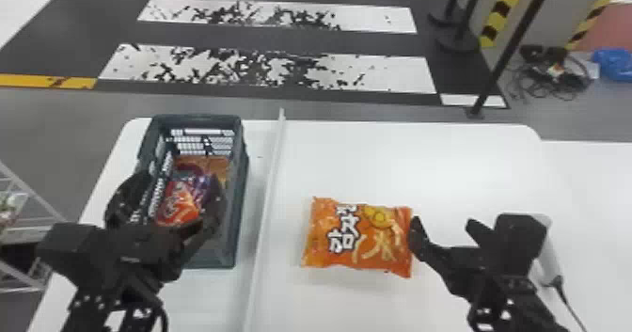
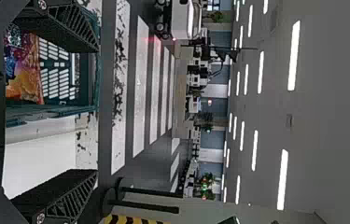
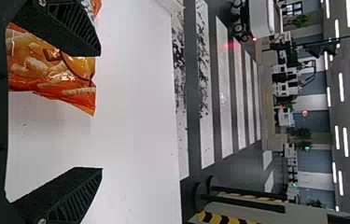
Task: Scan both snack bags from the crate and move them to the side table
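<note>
An orange snack bag point(image 1: 359, 237) lies flat on the white table, right of the divider. My right gripper point(image 1: 444, 225) stands open at its right edge; in the right wrist view one finger of the right gripper point(image 3: 101, 112) overlaps the bag point(image 3: 51, 65), with nothing held. The dark green crate point(image 1: 242, 185) stands left of the divider, holding a red-orange bag point(image 1: 177, 206), a purple one point(image 1: 203, 181) and something orange behind. Over the crate's near part is my left gripper point(image 1: 164, 204). The left wrist view has the left gripper point(image 2: 99, 112) open, with bags point(image 2: 25, 70) beyond one finger.
A raised white divider point(image 1: 269, 180) runs front to back across the table. A grey-white handheld device with a cable point(image 1: 548, 260) lies behind the right gripper. Another white surface point(image 1: 588, 166) adjoins at the right, and a white rack point(image 1: 28, 194) stands at the left.
</note>
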